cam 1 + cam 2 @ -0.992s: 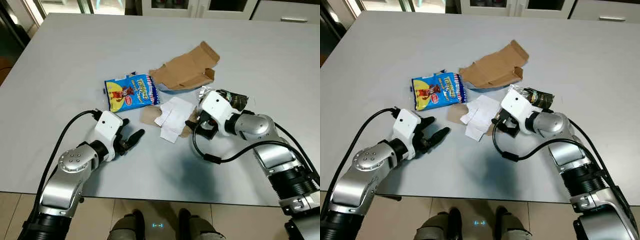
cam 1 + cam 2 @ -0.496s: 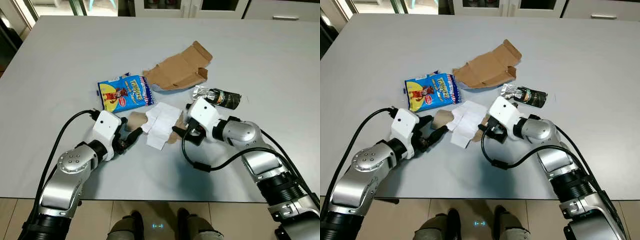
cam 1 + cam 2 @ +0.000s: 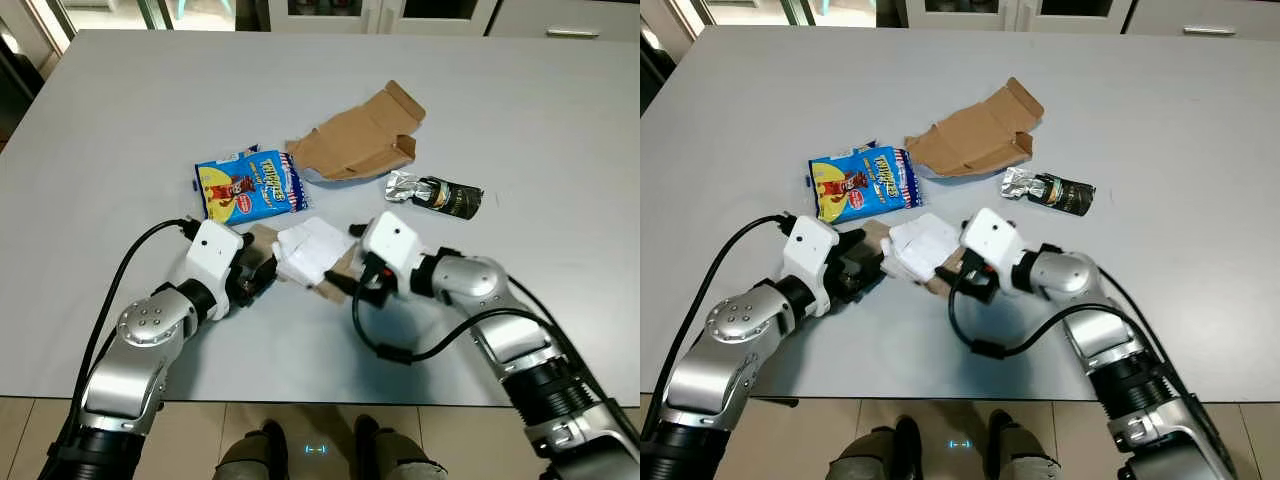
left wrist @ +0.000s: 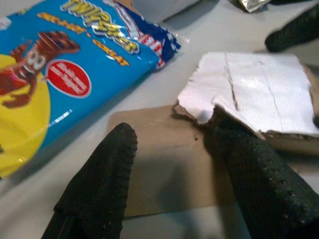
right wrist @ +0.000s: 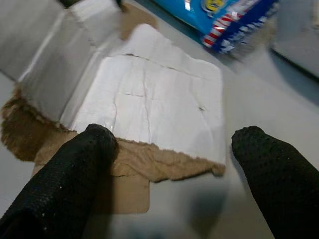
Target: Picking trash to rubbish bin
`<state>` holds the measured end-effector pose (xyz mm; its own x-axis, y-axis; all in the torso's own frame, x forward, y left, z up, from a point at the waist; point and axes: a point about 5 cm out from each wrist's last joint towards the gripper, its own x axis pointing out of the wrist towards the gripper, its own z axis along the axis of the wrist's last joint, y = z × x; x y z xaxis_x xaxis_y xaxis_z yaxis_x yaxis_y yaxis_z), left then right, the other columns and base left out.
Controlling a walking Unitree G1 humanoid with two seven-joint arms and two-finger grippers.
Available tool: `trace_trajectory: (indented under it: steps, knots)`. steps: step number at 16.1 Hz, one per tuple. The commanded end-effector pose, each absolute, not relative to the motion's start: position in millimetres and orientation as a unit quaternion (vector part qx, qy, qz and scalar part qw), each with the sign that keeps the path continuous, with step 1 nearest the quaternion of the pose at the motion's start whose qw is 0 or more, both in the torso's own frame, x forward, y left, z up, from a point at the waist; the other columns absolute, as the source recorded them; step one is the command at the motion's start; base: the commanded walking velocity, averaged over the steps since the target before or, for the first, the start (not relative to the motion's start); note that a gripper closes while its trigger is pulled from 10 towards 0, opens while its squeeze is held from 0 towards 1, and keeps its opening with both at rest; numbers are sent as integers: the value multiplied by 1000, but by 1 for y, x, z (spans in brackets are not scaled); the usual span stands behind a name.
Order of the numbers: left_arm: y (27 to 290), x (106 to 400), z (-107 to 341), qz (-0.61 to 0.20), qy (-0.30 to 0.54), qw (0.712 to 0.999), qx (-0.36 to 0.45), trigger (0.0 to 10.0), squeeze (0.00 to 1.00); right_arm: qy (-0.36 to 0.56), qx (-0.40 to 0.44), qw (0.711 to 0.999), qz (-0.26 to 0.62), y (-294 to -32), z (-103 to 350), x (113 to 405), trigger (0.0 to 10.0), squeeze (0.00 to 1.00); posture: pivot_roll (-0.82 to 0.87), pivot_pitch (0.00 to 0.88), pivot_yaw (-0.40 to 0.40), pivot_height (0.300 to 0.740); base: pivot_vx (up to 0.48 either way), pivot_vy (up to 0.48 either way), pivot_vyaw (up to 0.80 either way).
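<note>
A torn piece of card point(image 3: 310, 255), white on top and brown beneath, lies near the front of the grey table point(image 3: 140, 90). My left gripper point(image 3: 262, 275) is at its left edge, open, with the brown flap point(image 4: 164, 164) between its fingers point(image 4: 102, 179). From the right, my right gripper point(image 3: 350, 282) meets the card, open, its fingers point(image 5: 67, 172) straddling the white face point(image 5: 149, 109). Just behind the card lies a blue and yellow snack wrapper point(image 3: 248, 185). A flattened brown cardboard box point(image 3: 358, 140) and a dark foil wrapper point(image 3: 437, 192) lie farther back.
The table's front edge point(image 3: 320, 398) runs just below both arms, with tiled floor and my feet point(image 3: 265, 450) under it. Cabinet fronts point(image 3: 400, 10) stand beyond the far edge. Black cables loop from both wrists.
Both grippers have closed in on the torn card from either side. The white sheet has been pushed left and bunched up. The view shifted slightly at first.
</note>
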<state>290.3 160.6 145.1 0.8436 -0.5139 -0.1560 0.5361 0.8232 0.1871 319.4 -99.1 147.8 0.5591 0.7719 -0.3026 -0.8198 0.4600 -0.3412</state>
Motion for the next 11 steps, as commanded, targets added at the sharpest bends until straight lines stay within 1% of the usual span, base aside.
trace_trajectory:
  steps: [1, 4, 7, 8, 9, 11]
  knots:
    - [155, 289, 144, -284, 49, 951, 113, 10000, 0, 63, -215, 839, 496, -90, 140, 311, 10000, 0, -79, 255, 12, 740, 0, 0, 0]
    - [151, 289, 143, -290, 47, 950, 109, 10000, 0, 62, -173, 834, 520, -80, 140, 306, 10000, 0, -77, 242, 11, 740, 0, 0, 0]
    - [150, 288, 142, -291, 47, 949, 108, 10000, 0, 53, -166, 836, 520, -78, 140, 306, 10000, 0, -76, 242, 10, 740, 0, 0, 0]
    - [150, 288, 142, -291, 48, 949, 108, 10000, 0, 50, -159, 837, 521, -78, 142, 306, 314, 0, -76, 242, 10, 740, 0, 0, 0]
    - [150, 288, 141, -292, 48, 949, 107, 10000, 0, 51, -156, 838, 521, -78, 141, 306, 0, 0, -76, 241, 11, 740, 0, 0, 0]
    - [149, 288, 141, -293, 48, 949, 107, 10000, 0, 52, -155, 839, 519, -79, 141, 306, 0, 0, -76, 240, 11, 740, 0, 0, 0]
